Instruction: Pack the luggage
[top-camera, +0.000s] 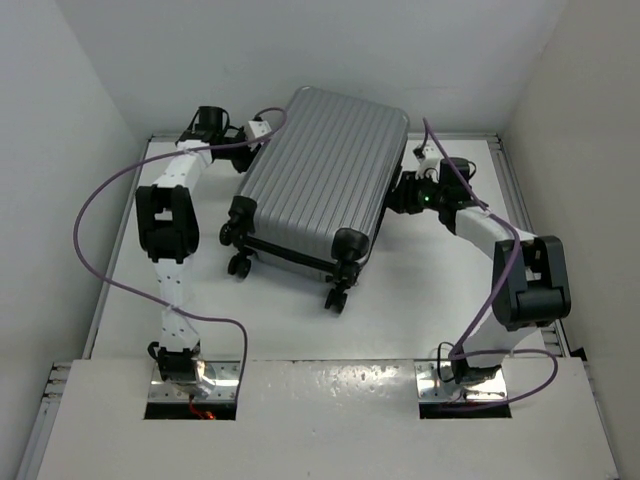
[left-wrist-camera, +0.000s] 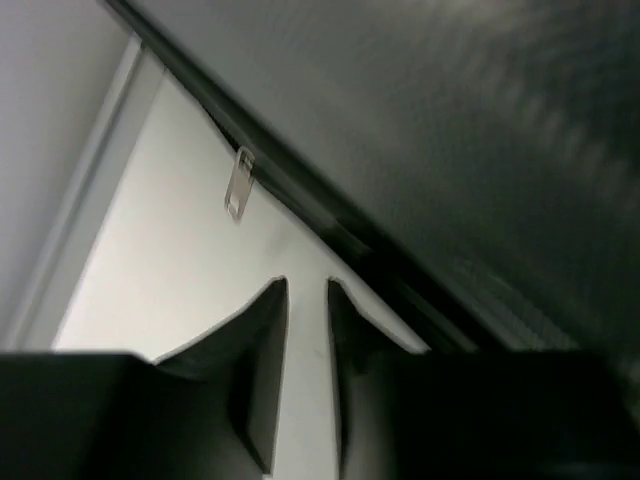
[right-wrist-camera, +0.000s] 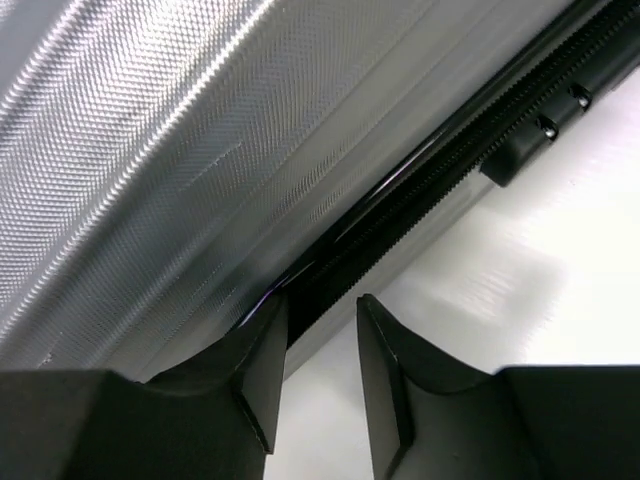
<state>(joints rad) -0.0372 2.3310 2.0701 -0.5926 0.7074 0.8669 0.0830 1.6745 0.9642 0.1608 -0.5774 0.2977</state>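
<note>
The luggage (top-camera: 320, 175) lies shut, zipping seemingly left to do. The left gripper (left-wrist-camera: 307, 290) and right gripper (right-wrist-camera: 320, 305) flank it, slightly spread, empty.

Bright, even overhead light; left wrist view dim and blurred; sheen on the luggage (right-wrist-camera: 170, 130).

**Closed luggage (top-camera: 325, 170), laid flat on its broad side.**
The silver-grey ribbed shell is shown at the centre of the top view, towards 12 o'clock. It is turned askew, with its small black wheels (top-camera: 337, 297) pointed to about 7 o'clock. The black zip band (right-wrist-camera: 430, 180) along its side is seen unzipped, and a small metal pull (left-wrist-camera: 238, 185) is seen at the seam.
</note>
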